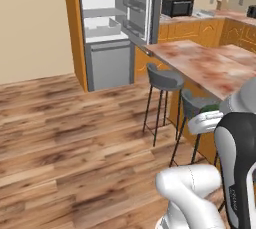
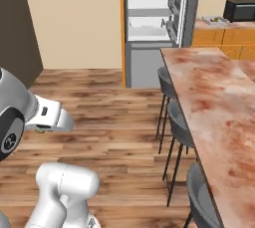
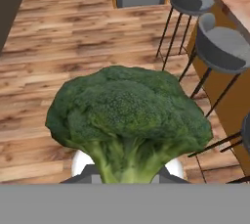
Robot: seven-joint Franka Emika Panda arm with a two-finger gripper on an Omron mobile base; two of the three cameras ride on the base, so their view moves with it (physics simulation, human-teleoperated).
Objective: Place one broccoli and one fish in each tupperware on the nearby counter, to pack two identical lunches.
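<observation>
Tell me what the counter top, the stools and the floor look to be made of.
Counter: polished stone, judging by its mottled pink-brown surface. Stools: grey moulded seats, probably plastic, on thin dark legs that look like metal. Floor: wood planks with visible grain and seams, faintly glossy.

Two rear base views sharing counter (image 1: 210,65) and fridge (image 2: 149,28); hand view close above broccoli (image 3: 129,115).

bumpy matt broccoli (image 3: 128,118), grainy wood floor (image 1: 60,138), mottled polished stone counter (image 2: 219,102)

Open fridge (image 1: 117,23), microwave (image 1: 177,6), grey stools (image 1: 164,79) on wooden floor.
</observation>
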